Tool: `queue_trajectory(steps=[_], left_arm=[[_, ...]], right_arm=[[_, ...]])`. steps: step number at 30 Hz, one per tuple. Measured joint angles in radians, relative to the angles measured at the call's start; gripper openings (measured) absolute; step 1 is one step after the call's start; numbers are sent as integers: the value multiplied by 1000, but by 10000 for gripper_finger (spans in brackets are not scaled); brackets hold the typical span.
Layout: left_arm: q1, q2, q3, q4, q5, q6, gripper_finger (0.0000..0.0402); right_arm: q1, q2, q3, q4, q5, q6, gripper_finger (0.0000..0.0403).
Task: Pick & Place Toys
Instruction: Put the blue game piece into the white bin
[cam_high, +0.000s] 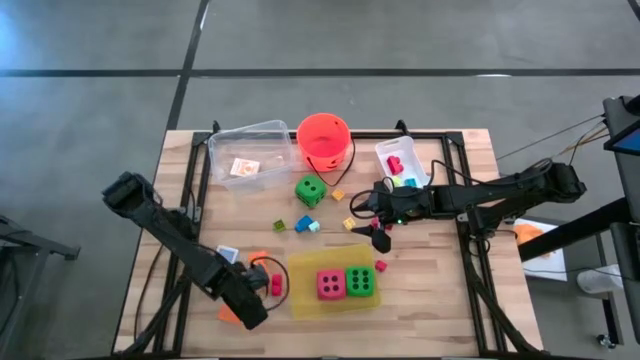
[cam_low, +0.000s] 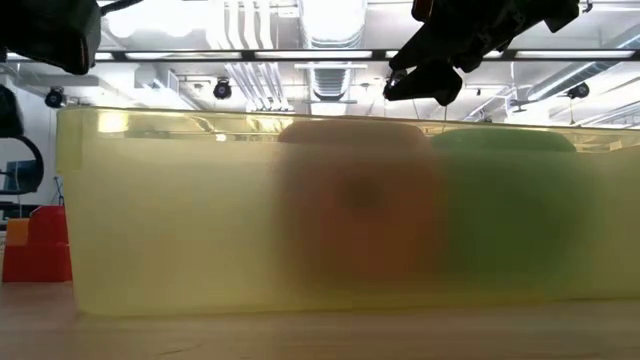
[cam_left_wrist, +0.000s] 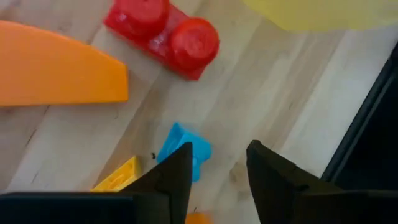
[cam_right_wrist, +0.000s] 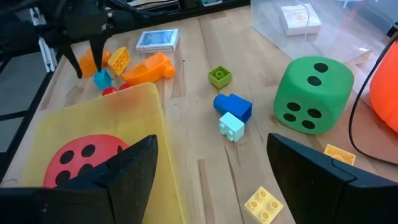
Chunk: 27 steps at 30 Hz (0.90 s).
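The left claw (cam_high: 262, 292) sits low at about 8 o'clock on the desk (cam_high: 440, 300), just beside the yellow tray (cam_high: 300, 300). Its fingers (cam_left_wrist: 174, 180) stand narrow and hold nothing; a small blue brick (cam_left_wrist: 183, 149) lies against one fingertip, not between the two. A red two-stud brick (cam_left_wrist: 165, 31), an orange wedge (cam_left_wrist: 56, 71) and a yellow brick (cam_left_wrist: 118, 177) lie close around it. Judging by the pose, the claw is lined up to take one of these small pieces, probably the blue one.

The right claw (cam_high: 378, 228) hovers near the desk's centre, just above the tray's 1 o'clock corner, with its fingers wide apart and nothing between them. It looks to be waiting, or choosing among the loose bricks.

In the tray rest a pink die (cam_high: 331, 284) and a green die (cam_high: 360, 281), side by side and touching, which suggests the tray is where the toys are gathered. A second green die (cam_high: 310, 191) stands loose at 12 o'clock, below the orange-red bucket (cam_high: 324, 138). Near it lie a blue brick (cam_right_wrist: 234, 104), a pale brick (cam_right_wrist: 231, 126), a green brick (cam_right_wrist: 219, 76) and two flat yellow ones (cam_right_wrist: 264, 204). A card (cam_right_wrist: 157, 40) lies towards the left arm, another (cam_high: 244, 167) in the clear bin (cam_high: 250, 135).
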Motion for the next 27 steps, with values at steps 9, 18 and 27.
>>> queue_trajectory(steps=[9, 18, 27], left_arm=[[1, 26, 4, -17, 66, 30, 92], [3, 19, 16, -22, 65, -2, 126], [2, 19, 16, 70, 66, 208, 215]], right_arm=[[0, 0, 0, 0, 1, 0, 297], [0, 0, 0, 0, 1, 0, 297], [0, 0, 0, 0, 2, 0, 297]])
